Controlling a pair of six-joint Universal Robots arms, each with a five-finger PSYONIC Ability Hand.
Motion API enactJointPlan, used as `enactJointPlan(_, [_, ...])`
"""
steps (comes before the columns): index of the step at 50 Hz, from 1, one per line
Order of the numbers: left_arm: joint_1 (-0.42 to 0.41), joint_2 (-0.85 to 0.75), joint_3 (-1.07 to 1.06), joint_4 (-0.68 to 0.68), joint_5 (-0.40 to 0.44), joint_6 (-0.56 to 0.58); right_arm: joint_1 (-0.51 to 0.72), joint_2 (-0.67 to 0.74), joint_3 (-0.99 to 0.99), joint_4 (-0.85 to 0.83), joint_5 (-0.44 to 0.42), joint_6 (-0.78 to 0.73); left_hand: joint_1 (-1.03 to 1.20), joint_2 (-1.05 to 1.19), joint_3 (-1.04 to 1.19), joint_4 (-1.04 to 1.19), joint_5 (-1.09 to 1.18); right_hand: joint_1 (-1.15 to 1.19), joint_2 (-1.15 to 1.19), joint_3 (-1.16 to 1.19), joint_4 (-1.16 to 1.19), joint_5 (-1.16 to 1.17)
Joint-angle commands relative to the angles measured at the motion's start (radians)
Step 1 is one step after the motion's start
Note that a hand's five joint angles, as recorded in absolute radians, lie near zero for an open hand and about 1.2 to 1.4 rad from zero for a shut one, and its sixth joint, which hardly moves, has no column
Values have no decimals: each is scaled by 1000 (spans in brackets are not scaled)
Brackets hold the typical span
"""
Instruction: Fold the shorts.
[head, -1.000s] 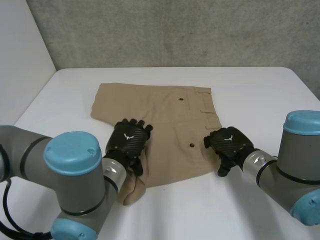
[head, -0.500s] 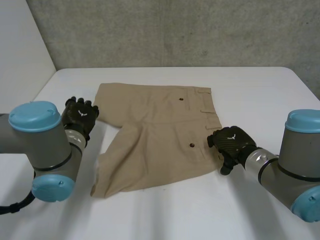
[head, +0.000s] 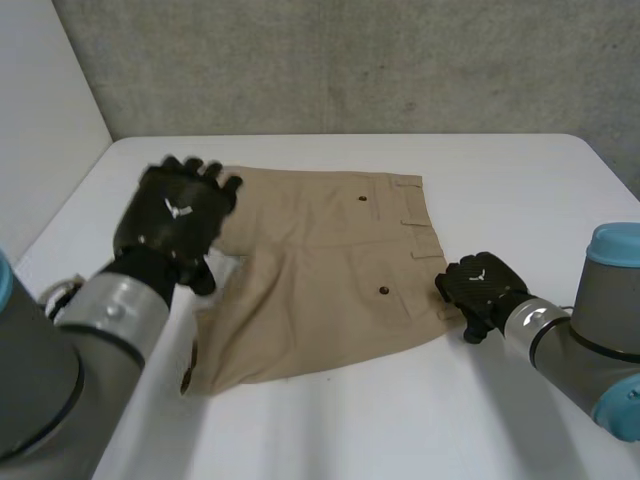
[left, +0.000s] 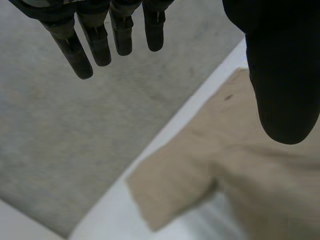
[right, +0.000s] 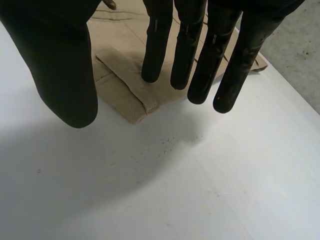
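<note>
Left robot hand (head: 175, 220) has let go and lifted, fingers spread, empty; shorts (head: 320, 270) lie flat beneath it on the worktop (head: 500, 180) (fold not started). Right robot hand (head: 482, 290), fingers straight, has drawn back to the waistband corner (right: 135, 107).

Tan shorts (head: 320, 270), white table (head: 520, 190)

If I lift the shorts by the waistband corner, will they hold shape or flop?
Probably flop: the khaki shorts lie limp with soft creases. The waistband corner looks thicker, so likely a firmer grip. Pushing may bunch them.
</note>
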Motion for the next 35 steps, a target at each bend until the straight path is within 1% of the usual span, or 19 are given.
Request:
enactJointPlan(1, [-70,-5,-66,-114,3,-110,6,16,-14,-29,-2,10,116,115,118,125,115,360,258,260,261,288])
enactJointPlan(2, [-76,-8,-74,-117,3,-119,7,16,-15,-29,-2,12,122,121,124,131,121,383,281,284,285,312])
enactJointPlan(3, [-88,-12,-94,-117,5,-133,9,16,-17,-31,-3,17,125,124,127,134,124,474,371,374,375,402])
enactJointPlan(6, [-94,-21,-120,-117,3,-147,12,17,-22,-31,-3,20,169,168,170,178,168,542,440,442,443,470])
enactJointPlan(8, [-96,-47,-138,-117,2,-147,13,19,-25,-31,-3,23,216,215,217,225,215,706,604,606,607,634])
enactJointPlan(10, [-97,-70,-141,-117,0,-147,13,20,-28,-31,-3,24,266,265,267,275,264,799,697,700,700,727])
enactJointPlan(11, [-93,-92,-140,-117,-1,-150,15,23,-31,-31,-3,24,307,306,308,316,305,799,697,700,701,728])
enactJointPlan(14, [-84,-123,-138,-116,-8,-150,15,23,-34,-29,-3,24,316,315,317,325,315,799,697,700,701,728])
enactJointPlan(19, [-39,-204,-137,-105,-15,-145,15,20,-35,-23,0,56,328,327,329,337,326,799,697,700,701,728])
enactJointPlan(24, [-10,-261,-131,-64,-40,-135,12,16,-40,-19,0,132,331,330,332,340,329,799,697,700,701,728])
enactJointPlan(29, [16,-294,-125,-9,-67,-122,10,14,-45,-16,1,155,331,330,332,340,329,799,697,700,701,728])
enactJointPlan(32, [28,-308,-123,11,-81,-84,13,17,-45,-16,3,153,348,347,350,357,347,799,697,700,701,728])
enactJointPlan(33, [31,-308,-123,15,-81,-72,13,17,-45,-16,3,153,351,350,353,360,350,728,626,628,629,656])
enactJointPlan(34, [37,-308,-123,19,-81,-58,13,16,-43,-14,3,155,363,362,364,372,361,585,482,485,486,513])
enactJointPlan(35, [51,-310,-126,25,-81,-35,15,16,-43,-14,3,155,395,394,396,404,394,551,449,452,453,479])
